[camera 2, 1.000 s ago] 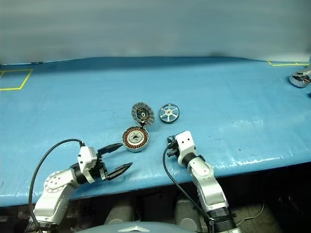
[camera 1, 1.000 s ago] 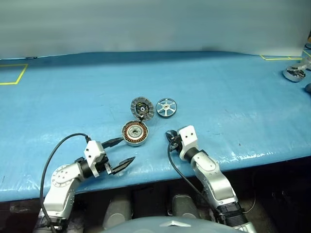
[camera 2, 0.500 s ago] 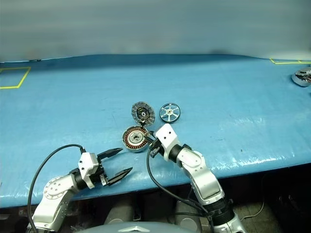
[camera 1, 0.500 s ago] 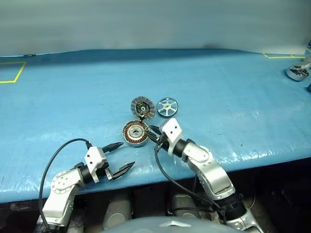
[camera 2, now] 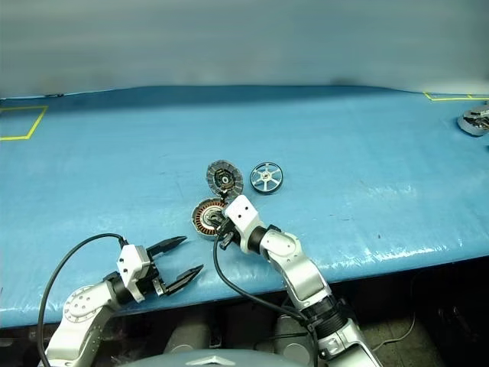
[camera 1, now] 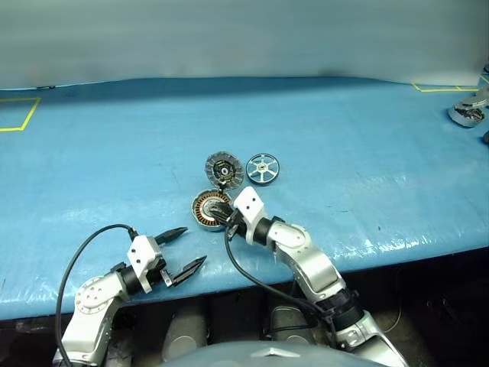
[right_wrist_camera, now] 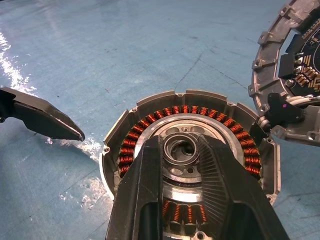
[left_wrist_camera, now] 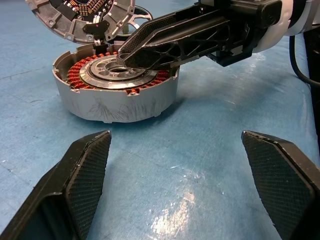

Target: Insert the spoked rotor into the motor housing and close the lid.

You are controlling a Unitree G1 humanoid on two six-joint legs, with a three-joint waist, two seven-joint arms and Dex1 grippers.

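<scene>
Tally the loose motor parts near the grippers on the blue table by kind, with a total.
Spoked rotor: 1
Motor housing: 1
Lid: 1
Total: 3

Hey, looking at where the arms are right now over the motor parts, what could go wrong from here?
1. The right gripper reaches into the motor housing, jaws nearly shut on something at the hub; moving sideways, it might scrape the copper windings.
2. The lid leans at the housing's rim, close beside that gripper; a sideways nudge may knock it.
3. The spoked rotor lies apart on the table, not yet picked up, so closing the lid now would skip it.
</scene>
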